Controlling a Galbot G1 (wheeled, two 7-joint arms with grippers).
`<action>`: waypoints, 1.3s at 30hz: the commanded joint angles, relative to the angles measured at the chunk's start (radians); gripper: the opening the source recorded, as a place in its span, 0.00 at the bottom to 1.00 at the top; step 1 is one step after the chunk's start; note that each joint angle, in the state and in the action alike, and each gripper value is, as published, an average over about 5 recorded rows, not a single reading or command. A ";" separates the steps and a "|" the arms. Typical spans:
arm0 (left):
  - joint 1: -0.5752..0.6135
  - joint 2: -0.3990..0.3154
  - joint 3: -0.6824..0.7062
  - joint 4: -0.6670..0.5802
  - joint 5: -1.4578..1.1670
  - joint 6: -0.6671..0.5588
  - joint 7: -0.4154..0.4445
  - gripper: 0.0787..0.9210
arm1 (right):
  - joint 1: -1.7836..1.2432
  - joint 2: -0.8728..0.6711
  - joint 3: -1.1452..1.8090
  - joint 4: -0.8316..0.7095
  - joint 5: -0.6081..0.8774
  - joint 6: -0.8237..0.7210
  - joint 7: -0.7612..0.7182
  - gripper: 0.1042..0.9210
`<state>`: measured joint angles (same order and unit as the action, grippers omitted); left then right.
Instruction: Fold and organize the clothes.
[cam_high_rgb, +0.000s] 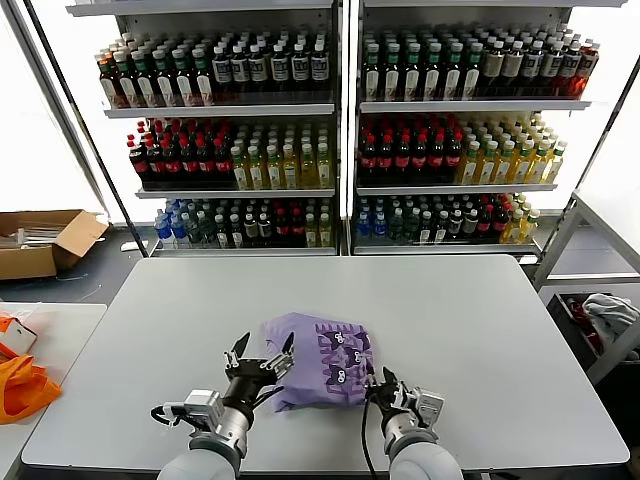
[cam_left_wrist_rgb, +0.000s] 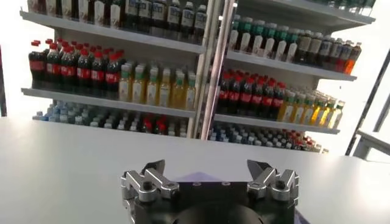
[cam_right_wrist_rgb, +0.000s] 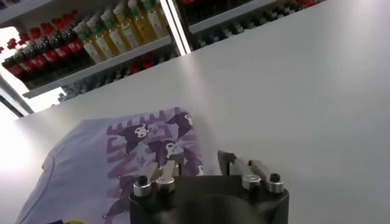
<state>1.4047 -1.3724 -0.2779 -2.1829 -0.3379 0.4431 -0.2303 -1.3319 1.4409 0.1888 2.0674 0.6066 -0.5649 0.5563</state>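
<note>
while left gripper (cam_high_rgb: 264, 351) gapes, right gripper (cam_high_rgb: 383, 383) meets t-shirt (cam_high_rgb: 318, 359).

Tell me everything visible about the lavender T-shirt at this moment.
The lavender T-shirt lies bunched in a loosely folded bundle on the white table, near the front edge. Its fabric looks soft and thin, with darker purple print facing up. The left gripper, open, is at its left edge; the right gripper sits at its front right corner, one finger over the print.

Both grippers black with silver-grey knuckle blocks, dark screws; black cable loops beside pale grey wrists.
</note>
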 joint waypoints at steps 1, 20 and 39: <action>0.014 0.014 -0.027 -0.015 0.017 0.011 -0.002 0.88 | 0.039 0.007 -0.033 -0.038 0.010 -0.013 0.016 0.37; 0.011 0.012 -0.026 -0.006 0.014 0.009 0.003 0.88 | 0.056 0.003 -0.037 -0.071 0.001 -0.013 -0.013 0.33; 0.001 0.008 -0.035 0.008 0.010 0.005 0.004 0.88 | -0.002 -0.237 0.260 -0.061 -0.003 -0.014 -0.089 0.02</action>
<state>1.4136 -1.3574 -0.3218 -2.1857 -0.3294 0.4495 -0.2278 -1.3090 1.3540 0.2433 2.0222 0.6070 -0.5788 0.5117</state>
